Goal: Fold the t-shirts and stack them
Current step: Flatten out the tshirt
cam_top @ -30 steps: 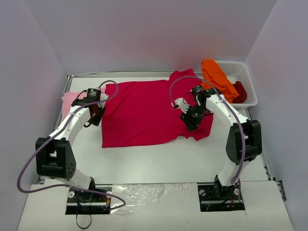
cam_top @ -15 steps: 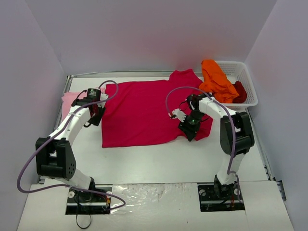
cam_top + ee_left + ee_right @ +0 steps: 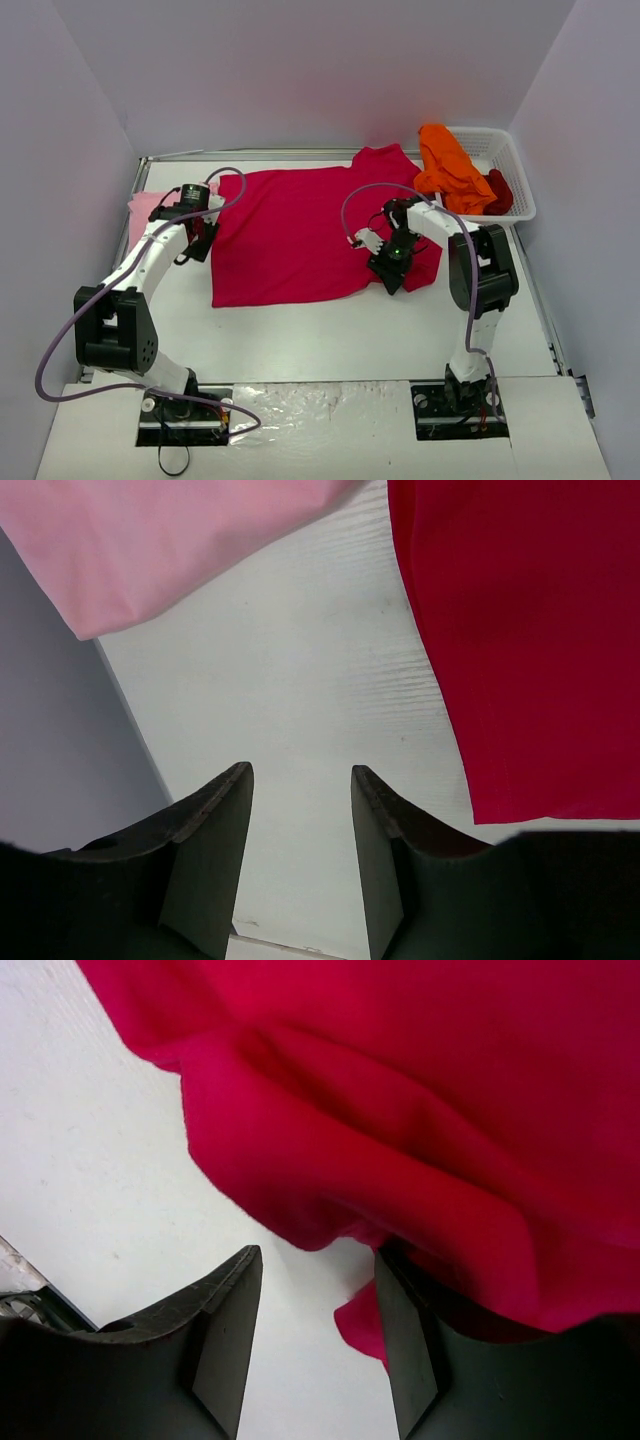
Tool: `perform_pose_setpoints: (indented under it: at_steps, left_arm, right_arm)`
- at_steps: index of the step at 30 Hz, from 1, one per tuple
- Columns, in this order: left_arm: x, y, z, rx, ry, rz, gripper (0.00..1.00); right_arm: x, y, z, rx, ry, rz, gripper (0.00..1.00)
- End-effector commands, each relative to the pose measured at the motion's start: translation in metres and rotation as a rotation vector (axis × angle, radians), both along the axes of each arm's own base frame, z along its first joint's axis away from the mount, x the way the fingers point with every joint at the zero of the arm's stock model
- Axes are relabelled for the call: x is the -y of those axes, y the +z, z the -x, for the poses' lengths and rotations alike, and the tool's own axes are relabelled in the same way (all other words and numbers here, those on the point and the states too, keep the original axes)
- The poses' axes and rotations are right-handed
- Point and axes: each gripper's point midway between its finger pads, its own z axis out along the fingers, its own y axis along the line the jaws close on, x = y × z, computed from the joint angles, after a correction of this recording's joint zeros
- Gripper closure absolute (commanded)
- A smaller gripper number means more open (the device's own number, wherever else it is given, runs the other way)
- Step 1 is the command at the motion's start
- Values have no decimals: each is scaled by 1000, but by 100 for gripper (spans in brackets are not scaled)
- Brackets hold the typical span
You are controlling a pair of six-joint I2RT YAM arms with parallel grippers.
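Note:
The large crimson-magenta t-shirt (image 3: pixel 300 230) lies spread flat in the middle of the table. The pale pink t-shirt (image 3: pixel 143 207) lies at the far left, partly under my left arm. The bright orange t-shirt (image 3: pixel 448 165) and the dark red t-shirt (image 3: pixel 499 190) sit in the basket. My left gripper (image 3: pixel 197 242) is open and empty over bare table between the pink shirt (image 3: pixel 150 550) and the crimson shirt's left edge (image 3: pixel 530 630). My right gripper (image 3: pixel 388 272) is open at the crimson shirt's rumpled lower right hem (image 3: pixel 400 1140), with a cloth fold beside its right finger (image 3: pixel 405 1330).
A white plastic mesh basket (image 3: pixel 513 172) stands at the back right. Grey walls close in the table on the left, back and right. Bare white table (image 3: pixel 330 335) runs in front of the crimson shirt.
My right gripper has come down close to the table at the crimson shirt's lower right hem, and the right arm has folded in. The left arm has not moved.

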Motion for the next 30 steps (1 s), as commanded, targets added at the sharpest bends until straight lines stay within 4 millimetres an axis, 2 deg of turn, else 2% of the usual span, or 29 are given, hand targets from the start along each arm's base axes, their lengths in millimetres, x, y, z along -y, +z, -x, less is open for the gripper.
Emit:
perform_pose_setpoints:
  at_steps: [1,11,21,30]
  left_arm:
    - [-2,15,-4,33,-2,-18,57]
    - [-2,15,-2,33,-5,-16,57]
    - [0,13,-2,29,-8,-10,57]
    - [0,12,-3,27,-9,-6,57]
  right_arm:
    - [-6,3,-4,-9,3,4,55]
    - [-16,11,-12,24,11,10,56]
    - [-18,7,-24,34,-24,34,64]
    - [-13,-7,-29,47,-47,98,71]
